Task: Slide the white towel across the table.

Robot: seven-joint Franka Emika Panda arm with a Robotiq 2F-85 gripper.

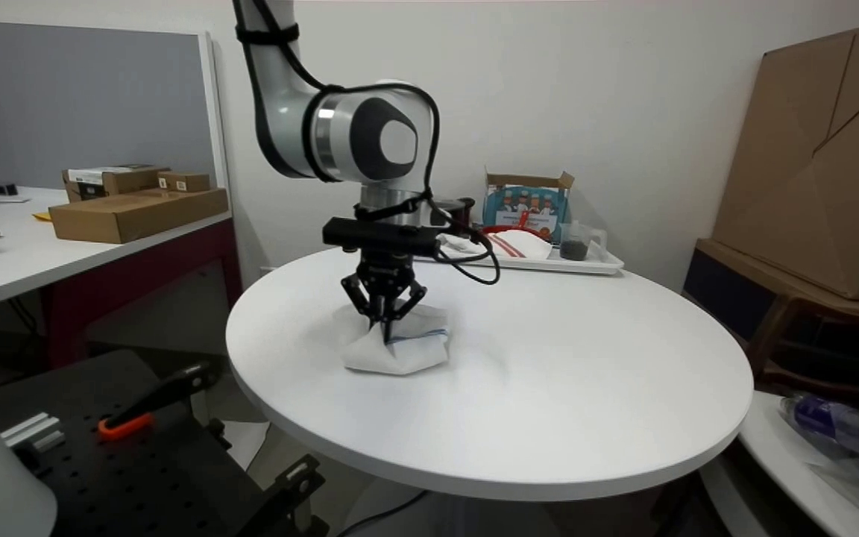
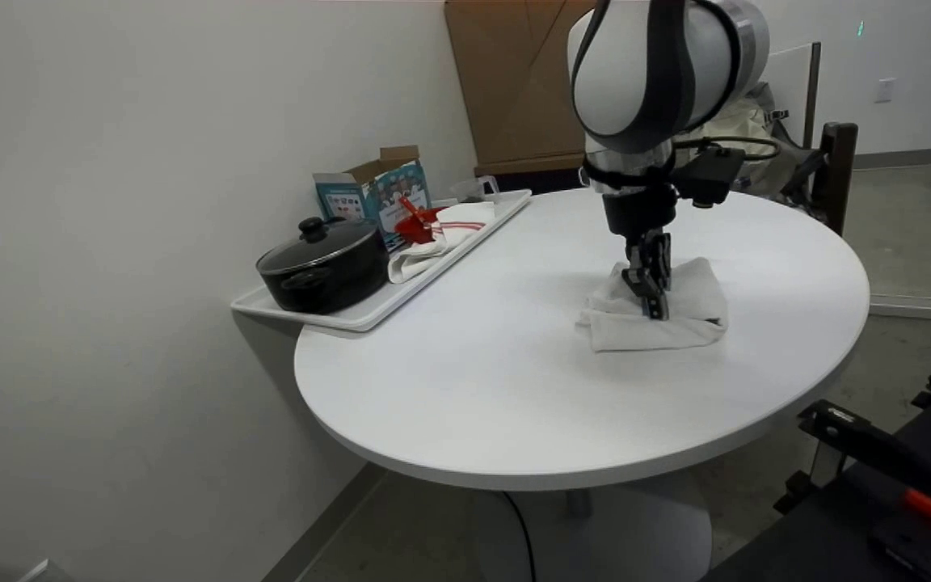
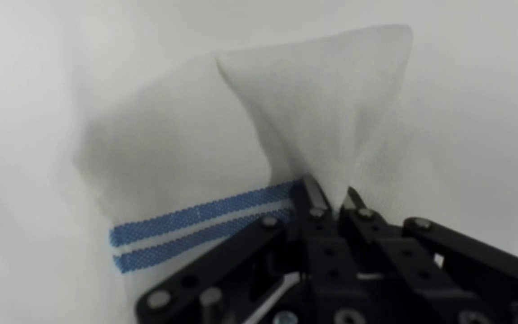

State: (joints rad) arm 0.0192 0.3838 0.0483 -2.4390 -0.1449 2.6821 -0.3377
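The white towel (image 1: 400, 358) lies folded and rumpled on the round white table (image 1: 586, 373). It also shows in an exterior view (image 2: 696, 303) and in the wrist view (image 3: 331, 85), where two blue stripes run along its left part. My gripper (image 1: 385, 332) points down into the middle of the towel. It also shows in an exterior view (image 2: 653, 309). In the wrist view my gripper (image 3: 333, 200) has its fingertips close together with a pinched fold of the towel between them. The rest of the towel rests on the tabletop. The fingers hide part of the blue stripes.
A white tray (image 2: 381, 311) stands at the table's wall side. It holds a black lidded pot (image 2: 324, 271), a blue box (image 2: 401, 194), a red utensil (image 2: 417, 222), a red-striped cloth (image 2: 465, 222) and a clear cup (image 1: 575, 242). A black stand (image 1: 124, 462) is near the table edge.
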